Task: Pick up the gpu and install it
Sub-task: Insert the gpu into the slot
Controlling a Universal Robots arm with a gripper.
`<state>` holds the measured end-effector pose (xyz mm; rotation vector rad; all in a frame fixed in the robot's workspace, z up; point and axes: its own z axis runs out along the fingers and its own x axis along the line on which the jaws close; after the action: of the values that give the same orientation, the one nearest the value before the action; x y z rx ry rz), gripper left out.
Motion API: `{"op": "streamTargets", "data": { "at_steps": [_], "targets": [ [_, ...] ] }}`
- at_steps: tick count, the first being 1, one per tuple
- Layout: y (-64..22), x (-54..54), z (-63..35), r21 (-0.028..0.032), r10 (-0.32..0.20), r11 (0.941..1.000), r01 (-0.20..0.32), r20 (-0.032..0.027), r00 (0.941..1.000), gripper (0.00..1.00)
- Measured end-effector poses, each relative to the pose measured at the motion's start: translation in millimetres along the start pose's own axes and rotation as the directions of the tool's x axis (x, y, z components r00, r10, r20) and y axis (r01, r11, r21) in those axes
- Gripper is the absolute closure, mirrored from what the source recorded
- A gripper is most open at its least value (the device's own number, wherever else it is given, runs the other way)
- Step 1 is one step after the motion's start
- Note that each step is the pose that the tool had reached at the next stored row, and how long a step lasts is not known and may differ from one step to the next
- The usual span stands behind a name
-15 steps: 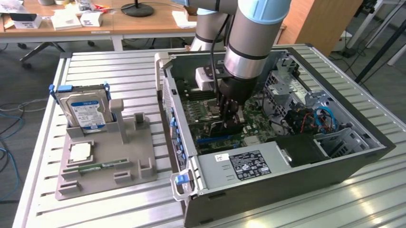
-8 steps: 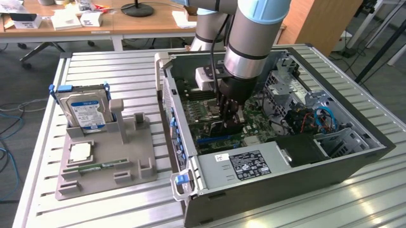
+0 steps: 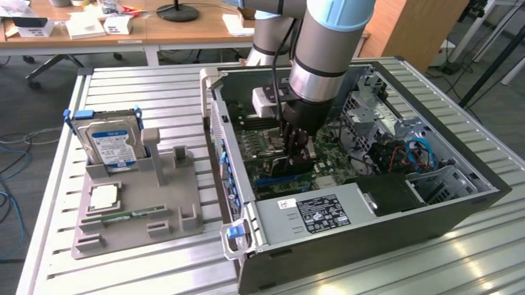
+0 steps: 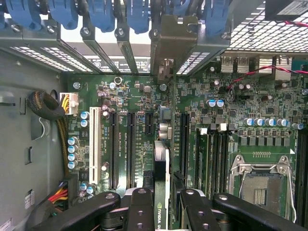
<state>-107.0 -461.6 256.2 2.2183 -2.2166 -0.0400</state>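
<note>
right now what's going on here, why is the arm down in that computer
The robot arm's hand is lowered into the open computer case and is gripping the gpu, held edge-on over the motherboard among the expansion slots. Its metal bracket end sits by the case's rear openings. I can't tell whether the card is seated in a slot. Outside the case, a hard drive stands in the grey tray.

The arm [image 3: 328, 43] was cut off by the exterior view's upper edge and covered the middle of the motherboard [image 3: 267, 165]. The hand [image 3: 297, 144] hid most of the gpu [image 4: 161, 163] it gripped; the wrist view caught the card edge-on only, faces unseen. The print on the power supply label [image 3: 324, 212] was too small to read.
</note>
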Motion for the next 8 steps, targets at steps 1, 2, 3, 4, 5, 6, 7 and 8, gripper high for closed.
{"op": "streamTargets", "data": {
  "at_steps": [1, 2, 3, 4, 5, 6, 7, 8],
  "targets": [
    [0.0, 0.0, 0.2, 0.0001, 0.0, 1.0, 0.0, 0.0001, 1.0, 0.74],
    [0.0, 0.0, 0.3, 0.0001, 0.0, 1.0, 0.0, 0.0002, 1.0, 0.74],
    [0.0, 0.0, 0.3, 0.0, 0.0, 1.0, 0.0, 0.0001, 1.0, 0.74],
    [0.0, 0.0, 0.4, 0.0, 0.0, 1.0, 0.0, 0.0001, 1.0, 0.74],
    [0.0, 0.0, 0.4, 0.0, 0.0, 1.0, 0.0, 0.0002, 1.0, 0.74],
    [0.0, 0.0, 0.4, 0.0001, 0.0, 1.0, 0.0, 0.0002, 1.0, 0.74],
    [0.0, -0.1, 0.4, 0.0, 0.0, 1.0, 0.0, 0.0001, 1.0, 0.74],
    [-0.1, -0.4, 0.6, 0.0003, 0.0, 1.0, 0.0, 0.0005, 1.0, 0.74]
  ]
}}
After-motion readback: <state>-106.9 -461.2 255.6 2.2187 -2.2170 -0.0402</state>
